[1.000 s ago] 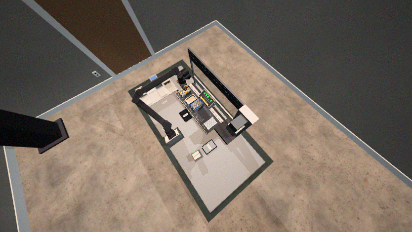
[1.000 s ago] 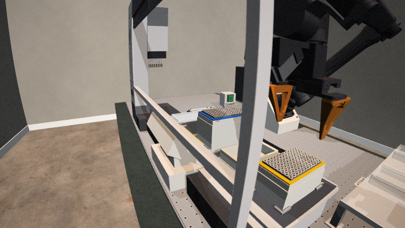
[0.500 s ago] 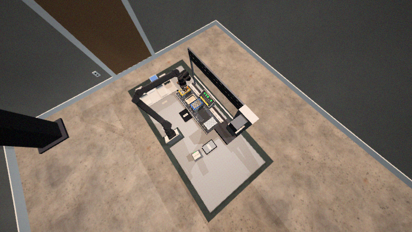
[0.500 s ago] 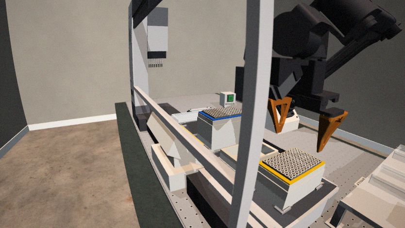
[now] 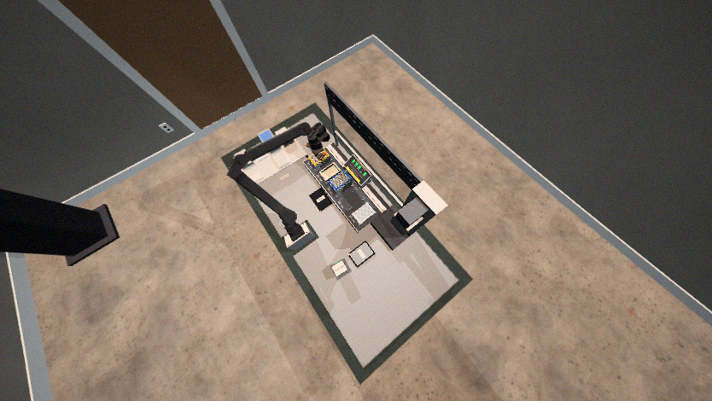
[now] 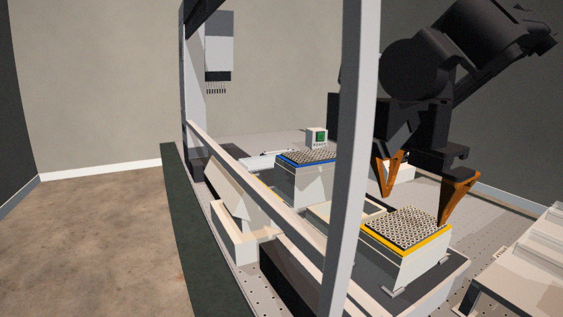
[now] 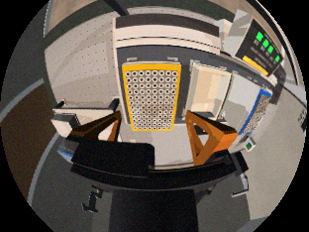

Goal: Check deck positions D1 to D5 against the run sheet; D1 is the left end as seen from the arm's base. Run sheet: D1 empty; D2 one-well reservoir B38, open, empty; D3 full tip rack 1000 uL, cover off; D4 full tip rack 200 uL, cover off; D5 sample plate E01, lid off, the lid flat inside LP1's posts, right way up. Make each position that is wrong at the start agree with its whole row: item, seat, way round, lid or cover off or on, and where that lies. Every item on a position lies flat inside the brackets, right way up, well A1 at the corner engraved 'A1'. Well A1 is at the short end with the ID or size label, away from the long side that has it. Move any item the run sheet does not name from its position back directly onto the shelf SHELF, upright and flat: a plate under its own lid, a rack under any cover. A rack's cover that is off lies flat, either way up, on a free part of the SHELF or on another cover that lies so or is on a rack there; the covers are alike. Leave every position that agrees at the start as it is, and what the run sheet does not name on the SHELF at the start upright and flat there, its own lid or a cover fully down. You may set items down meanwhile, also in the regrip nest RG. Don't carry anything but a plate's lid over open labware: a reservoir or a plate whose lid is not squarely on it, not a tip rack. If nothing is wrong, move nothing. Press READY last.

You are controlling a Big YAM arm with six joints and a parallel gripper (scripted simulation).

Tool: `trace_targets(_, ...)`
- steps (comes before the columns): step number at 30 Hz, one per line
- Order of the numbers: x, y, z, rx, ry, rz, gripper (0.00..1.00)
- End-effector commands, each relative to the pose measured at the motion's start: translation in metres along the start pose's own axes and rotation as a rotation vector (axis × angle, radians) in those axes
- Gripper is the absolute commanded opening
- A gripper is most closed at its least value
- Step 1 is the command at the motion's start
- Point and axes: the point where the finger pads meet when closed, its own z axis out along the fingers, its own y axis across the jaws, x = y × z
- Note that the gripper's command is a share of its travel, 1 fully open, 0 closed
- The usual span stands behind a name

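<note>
— What's the end effector [image 6: 417, 193] doing?

— Spread wide and holding nothing. I have it just above the yellow-rimmed tip rack [image 6: 408, 232], uncovered at the deck's end by the counter's [image 6: 472, 224] shelf edge.

— Labels?

— Too small to read. A frame post [image 6: 346, 157] cuts across the tray [image 6: 366, 208] beside it and the blue-rimmed rack [image 6: 305, 163].

Gripper [image 7: 156, 135]: fully open, orange fingers spread wide, nothing between them.
Yellow-rimmed tip rack [image 7: 153, 96]: uncovered, directly ahead, between the finger lines.
Open reservoir [image 7: 209, 91]: just beside it.
Blue-rimmed rack [image 7: 257, 114]: beyond that.
</note>
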Motion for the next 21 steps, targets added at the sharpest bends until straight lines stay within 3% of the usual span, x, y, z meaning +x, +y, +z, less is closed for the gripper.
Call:
trace_targets(1,0.0,0.012,-0.008,-0.009,-0.037,-0.023,1.0)
trace_targets(2,-0.009,0.016,-0.017,-0.014,-0.065,-0.029,1.0)
trace_targets(4,-0.001,0.01,0.0,-0.008,-0.032,-0.018,1.0)
trace_targets(16,-0.005,0.004,0.028,-0.003,-0.015,0.0,1.0)
trace_targets(18,-0.005,0.004,0.028,-0.003,-0.015,0.0,1.0)
trace_targets(19,-0.017,0.013,0.015,-0.013,-0.05,-0.016,1.0)
trace_targets(21,-0.006,0.005,0.032,-0.003,-0.018,-0.004,1.0)
